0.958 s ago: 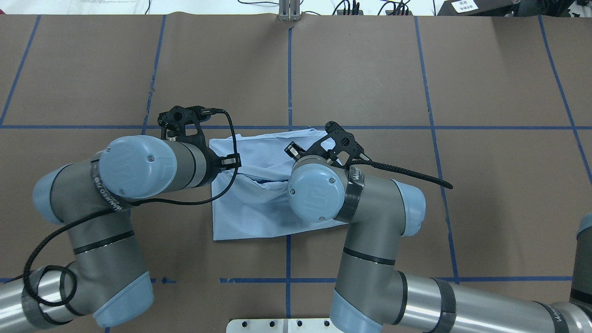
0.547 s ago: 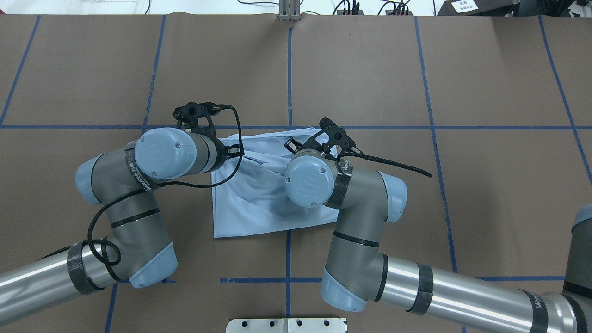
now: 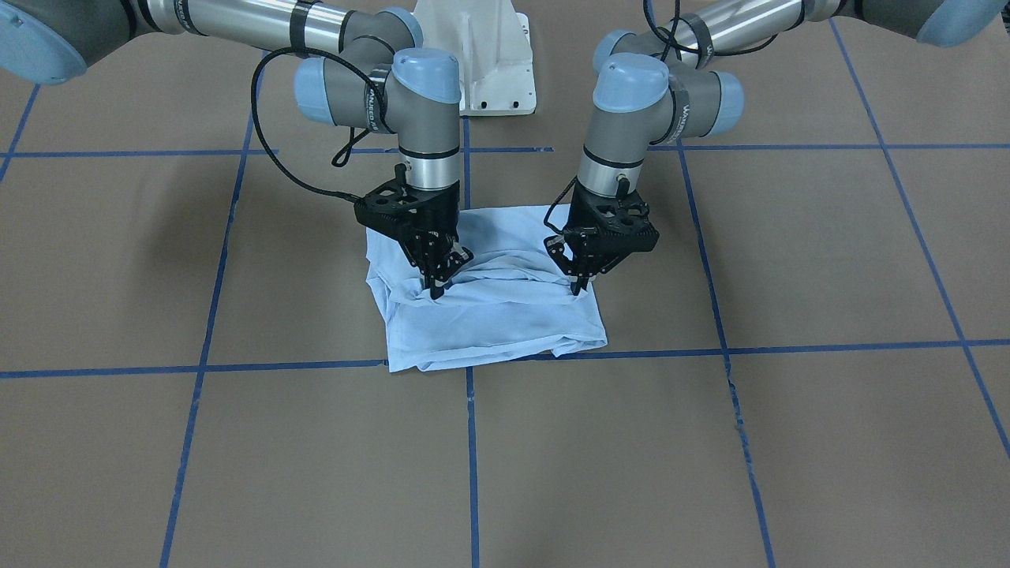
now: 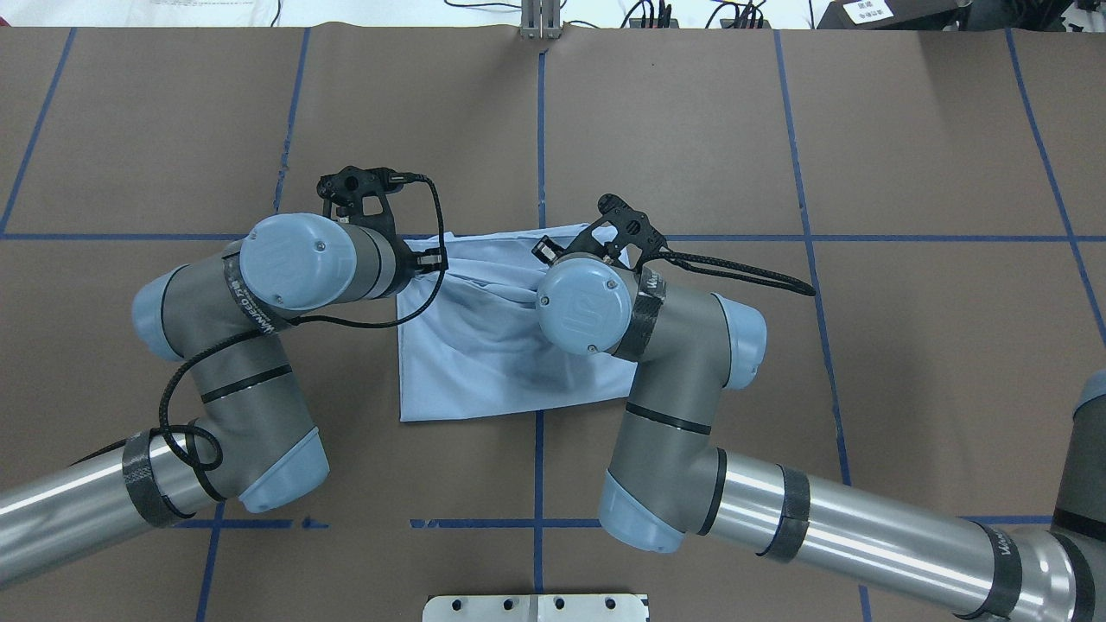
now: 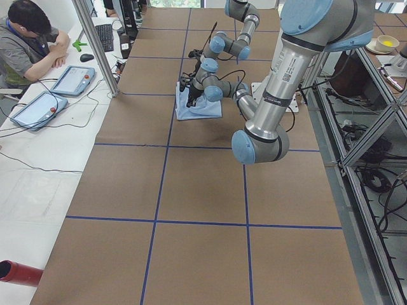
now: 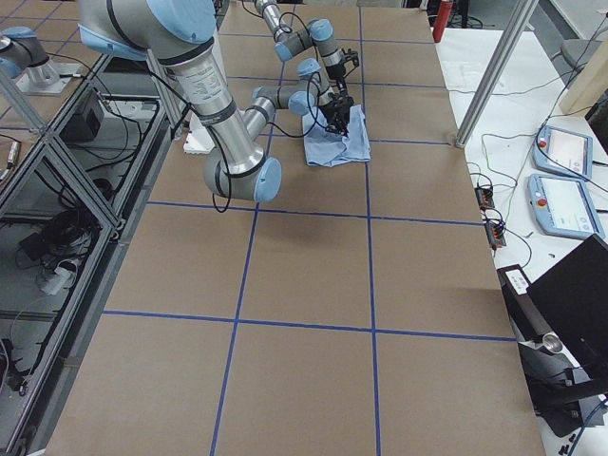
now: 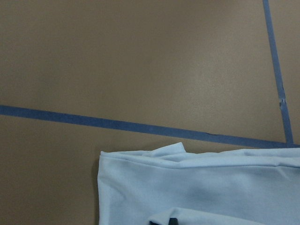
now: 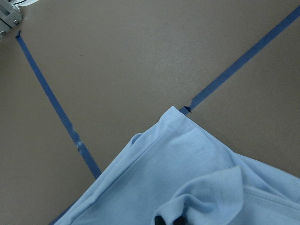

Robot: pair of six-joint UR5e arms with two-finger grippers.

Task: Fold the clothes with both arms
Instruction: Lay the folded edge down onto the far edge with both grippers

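- T-shirt point(image 3: 493, 319), light blue, lies partly folded on the brown table point(image 3: 237, 260), its front edge along a blue tape line point(image 3: 276, 366).
- Left gripper point(image 3: 578, 285) points down, fingers pinched together on a raised fold of cloth.
- Right gripper point(image 3: 436, 290) pinches the same fold, nearer the opposite side.

A robotics lab: robot arms point(image 4: 246, 406), tape-gridded table point(image 4: 907, 130), teach pendants point(image 6: 562, 150), aluminium posts point(image 5: 95, 46), seated person point(image 5: 28, 38).
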